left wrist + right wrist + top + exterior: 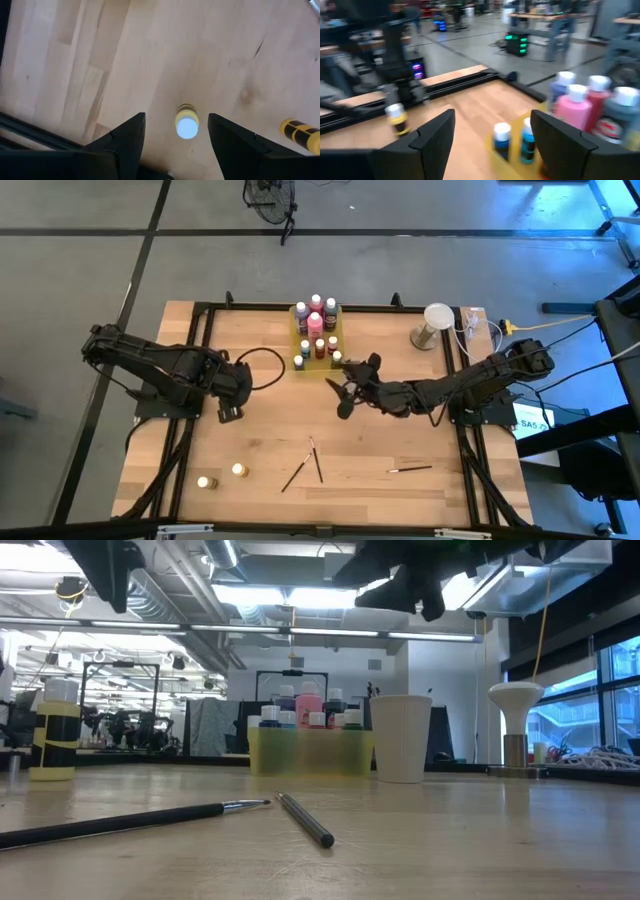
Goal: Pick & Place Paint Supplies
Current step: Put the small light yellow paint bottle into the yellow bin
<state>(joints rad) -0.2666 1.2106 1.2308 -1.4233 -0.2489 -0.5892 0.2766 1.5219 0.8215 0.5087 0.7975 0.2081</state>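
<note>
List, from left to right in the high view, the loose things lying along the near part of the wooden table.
Two small yellow paint bottles with pale caps, one then the other → two thin dark brushes lying close together → a single thin dark brush.

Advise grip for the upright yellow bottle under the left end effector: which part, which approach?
Grip the yellow bottle across its round body, just under the white cap, coming straight down. It stands upright on the table, cap up, centred between the open fingers of the left end effector, with bare wood on both sides for the fingers.
</note>
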